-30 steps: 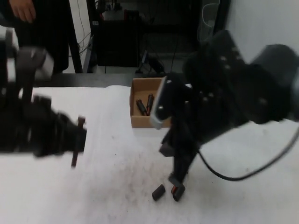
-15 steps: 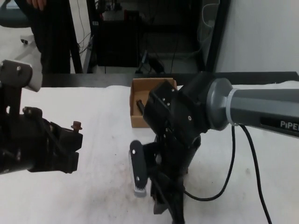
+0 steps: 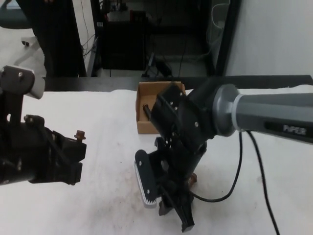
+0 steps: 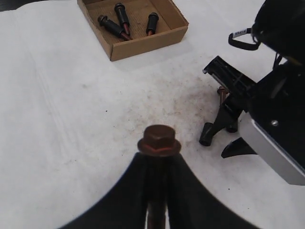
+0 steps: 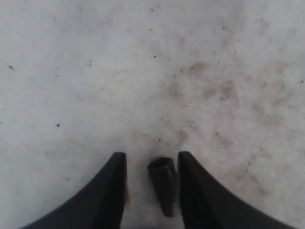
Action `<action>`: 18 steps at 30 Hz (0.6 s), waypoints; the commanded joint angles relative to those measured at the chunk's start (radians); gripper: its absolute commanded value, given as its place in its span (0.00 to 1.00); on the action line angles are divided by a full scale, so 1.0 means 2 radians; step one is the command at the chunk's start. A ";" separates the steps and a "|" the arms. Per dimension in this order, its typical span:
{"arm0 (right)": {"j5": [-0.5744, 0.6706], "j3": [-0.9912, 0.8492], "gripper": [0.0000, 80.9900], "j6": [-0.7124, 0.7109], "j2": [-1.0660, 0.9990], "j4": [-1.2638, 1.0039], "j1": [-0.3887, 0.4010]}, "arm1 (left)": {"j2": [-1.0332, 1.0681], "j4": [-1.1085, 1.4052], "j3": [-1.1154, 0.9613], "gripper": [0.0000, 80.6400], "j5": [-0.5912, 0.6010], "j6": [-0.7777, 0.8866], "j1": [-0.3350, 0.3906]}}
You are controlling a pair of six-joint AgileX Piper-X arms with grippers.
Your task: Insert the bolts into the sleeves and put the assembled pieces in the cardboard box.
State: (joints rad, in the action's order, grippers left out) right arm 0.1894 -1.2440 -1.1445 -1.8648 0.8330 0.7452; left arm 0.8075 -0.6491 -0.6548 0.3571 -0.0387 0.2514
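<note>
Here the bench wears a white cover (image 3: 102, 200), creased in long soft folds and freckled with rust-brown stains (image 5: 205, 86) across its middle. Over its left part the left gripper (image 4: 157, 167) is clamped on a bolt (image 4: 158, 140). The shank is pinched between the fingers and the copper-coloured hex head stands upright above their tips. Further right, the right gripper (image 5: 151, 160) points down at the stained patch. Its fingers are narrowly parted, with a black sleeve (image 5: 163, 186) lying on the cover between them. A gap shows on one side of the sleeve; whether the other finger touches it I cannot tell. A second bolt (image 4: 223, 91) lies on the cover just beside that gripper. The cardboard box (image 4: 147, 44) sits toward the far edge, with three assembled pieces (image 4: 112, 26) inside. Behind the bench stand dark racks (image 3: 127, 39) hung with cables (image 3: 88, 29), and a pale wall (image 3: 274, 34) closes the right.
</note>
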 commanded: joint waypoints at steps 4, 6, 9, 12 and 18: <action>-0.015 -0.002 0.42 -0.023 -0.008 -0.007 -0.009 | -0.004 0.005 0.000 0.00 0.002 -0.003 -0.001; -0.015 -0.002 0.42 -0.023 -0.009 -0.013 -0.014 | -0.004 0.005 0.000 0.00 0.002 -0.003 -0.001; -0.013 -0.002 0.42 -0.023 -0.009 -0.011 -0.025 | -0.004 0.005 0.000 0.00 0.002 -0.003 -0.001; -0.013 -0.002 0.42 -0.023 -0.009 -0.010 -0.036 | -0.004 0.005 0.000 0.00 0.002 -0.003 -0.001; 0.012 -0.002 0.42 -0.023 -0.009 -0.014 -0.041 | -0.004 0.008 0.000 0.00 0.002 -0.003 -0.001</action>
State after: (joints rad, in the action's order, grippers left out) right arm 0.1820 -1.2440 -1.1821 -1.8854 0.8079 0.6660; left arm 0.8075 -0.6491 -0.6548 0.3571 -0.0382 0.2514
